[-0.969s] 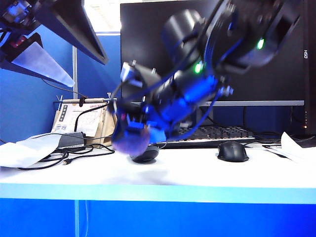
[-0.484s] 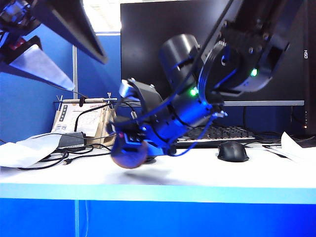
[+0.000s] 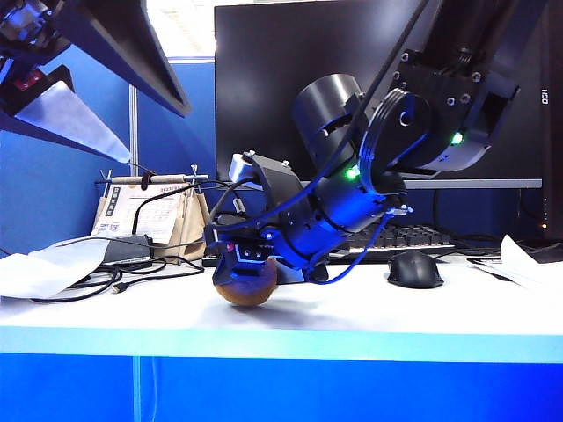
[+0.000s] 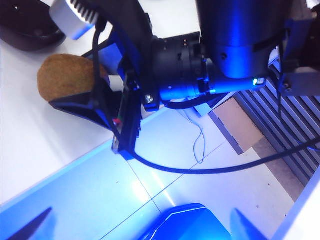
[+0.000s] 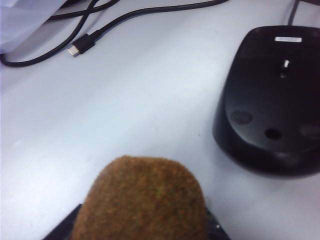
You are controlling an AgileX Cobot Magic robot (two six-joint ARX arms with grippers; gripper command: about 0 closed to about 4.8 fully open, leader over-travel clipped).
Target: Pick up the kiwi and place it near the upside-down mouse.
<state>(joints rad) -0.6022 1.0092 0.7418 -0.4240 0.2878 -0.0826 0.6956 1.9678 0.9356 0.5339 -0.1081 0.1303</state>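
My right gripper (image 3: 245, 274) reaches across to the left of the middle of the table and is shut on the kiwi (image 3: 245, 288), a tan-brown fuzzy fruit. The kiwi (image 5: 142, 200) sits low, at the white tabletop (image 3: 352, 312); whether it touches I cannot tell. The upside-down mouse (image 5: 272, 100), dark with its underside up, lies a short way beyond the kiwi; in the exterior view it is hidden behind the gripper. My left gripper (image 4: 137, 229) is open and empty, held high off the table's front edge, looking down on the kiwi (image 4: 65, 80).
An upright black mouse (image 3: 415, 269) lies at the right, in front of a keyboard (image 3: 387, 236) and a monitor (image 3: 378, 88). Black cables (image 3: 132, 272) with a loose plug (image 5: 80, 47) and papers (image 3: 53, 264) lie at the left. More paper (image 3: 528, 257) lies at the far right.
My right gripper has come down with the kiwi to the tabletop and shifted slightly right, covering the upside-down mouse in the exterior view. The left gripper has stayed put.
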